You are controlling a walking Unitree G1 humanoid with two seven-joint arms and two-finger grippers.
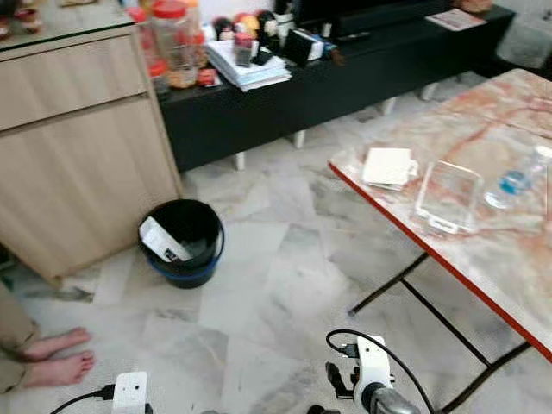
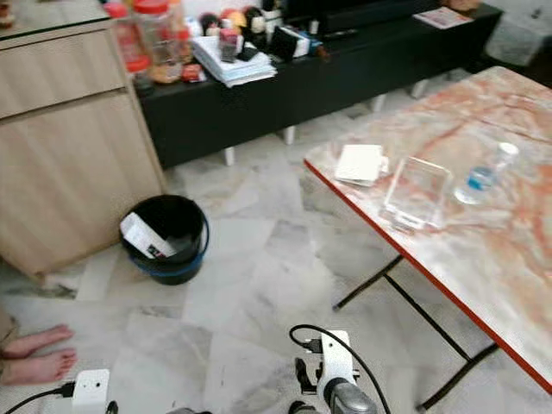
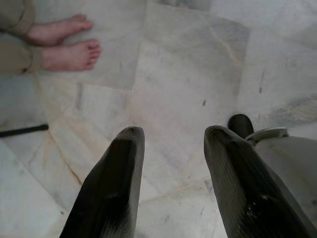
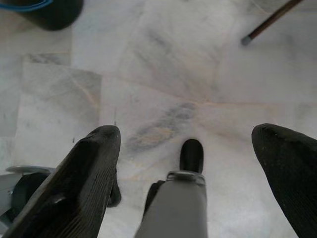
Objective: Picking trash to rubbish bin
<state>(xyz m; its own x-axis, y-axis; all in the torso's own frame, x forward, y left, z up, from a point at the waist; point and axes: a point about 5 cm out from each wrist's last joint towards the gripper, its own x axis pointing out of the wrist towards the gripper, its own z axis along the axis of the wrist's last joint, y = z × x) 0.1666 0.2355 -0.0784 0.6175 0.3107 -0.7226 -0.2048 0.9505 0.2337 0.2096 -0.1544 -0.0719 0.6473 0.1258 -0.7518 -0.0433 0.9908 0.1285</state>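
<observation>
Your left gripper (image 3: 171,144) hangs low over the marble floor (image 3: 188,74) with its two black fingers (image 3: 116,183) spread a moderate gap apart and nothing between them. Your right gripper (image 4: 188,144) is spread much wider, its fingers (image 4: 89,168) standing at opposite sides of the wrist view, and it too holds nothing and touches nothing. Both arms hang down at your sides, wrists pointing at the floor; in the head views you see only the white wrist housing of the left arm (image 1: 129,390) and the cabled wrist of the right arm (image 1: 373,373) at the bottom edge.

The black rubbish bin (image 1: 183,241) stands on the floor just beside the front corner of the light wooden cabinet (image 1: 78,147), and a white carton (image 1: 162,241) already leans inside it. On the marble-topped table (image 1: 517,259) with the red edge, well apart from the bin, you have a white folded packet (image 1: 388,166) near the table's nearest corner, a clear plastic tray (image 1: 448,197) close to the front edge beside it, and a clear plastic bottle (image 1: 516,179) with a blue label lying further in. None of these is near either gripper.

A person's bare feet (image 1: 59,355) rest on the floor by the cabinet. A low black sideboard (image 1: 345,78) along the wall carries jars, papers and small clutter.
</observation>
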